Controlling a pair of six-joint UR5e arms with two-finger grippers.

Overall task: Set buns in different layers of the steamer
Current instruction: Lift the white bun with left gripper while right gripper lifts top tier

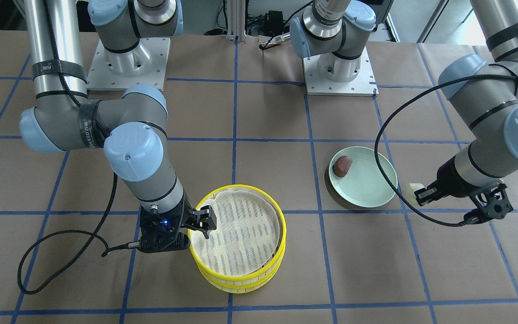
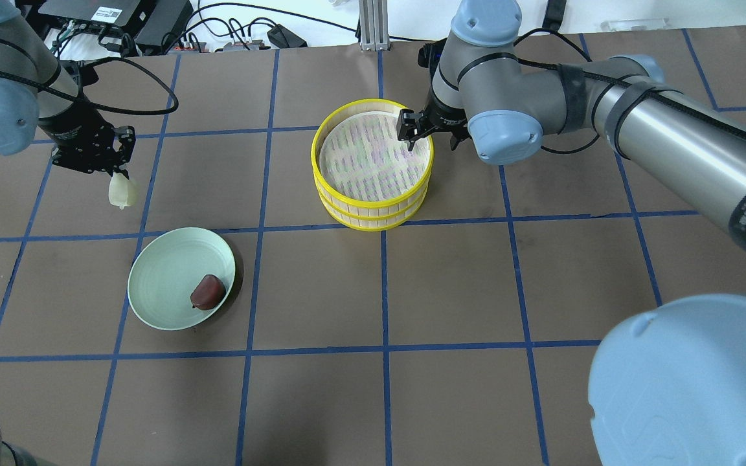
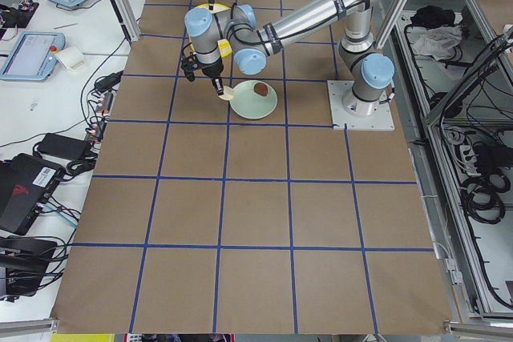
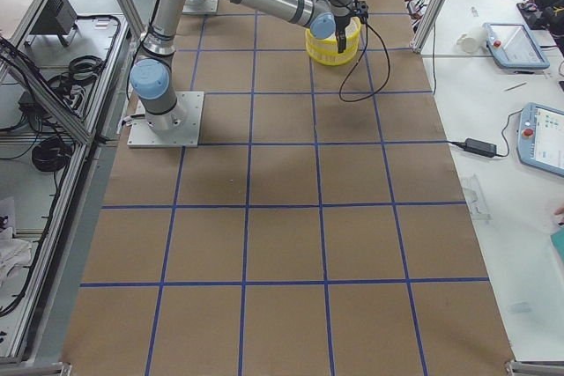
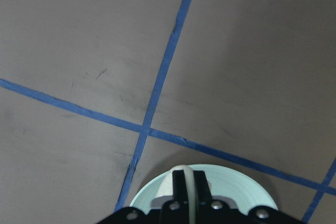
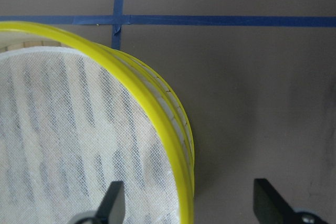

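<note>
Facing the robot from the operators' side, the right claw hangs spread wide at the steamer. One finger is over the mesh liner and the other is outside the wall, so the yellow rim of the top layer runs between them. The left claw pinches the cream bun just off the edge of the green plate, clear of the desk. The dark bun lies on the plate's far side.

From over the robot's shoulders, the cream bun hangs below the left claw, its long axis pointing down. The steamer is well apart from it, off to the right, with both layers stacked. The right claw sits on the steamer's far right rim and is much the nearer of the two.

From the end by the left arm, bun and plate lie close together. I cannot judge the grip from here.

From the other end, the steamer sits under the right wrist, and little else can be made out.

The left wrist camera shows a pale sliver of bun between closed fingers, with the plate beneath.

The right wrist camera settles it: the rim passes between the parted fingers. I'd guess closing there would grip the top layer's wall for lifting, which would clear the lower layer for the bun.
</note>
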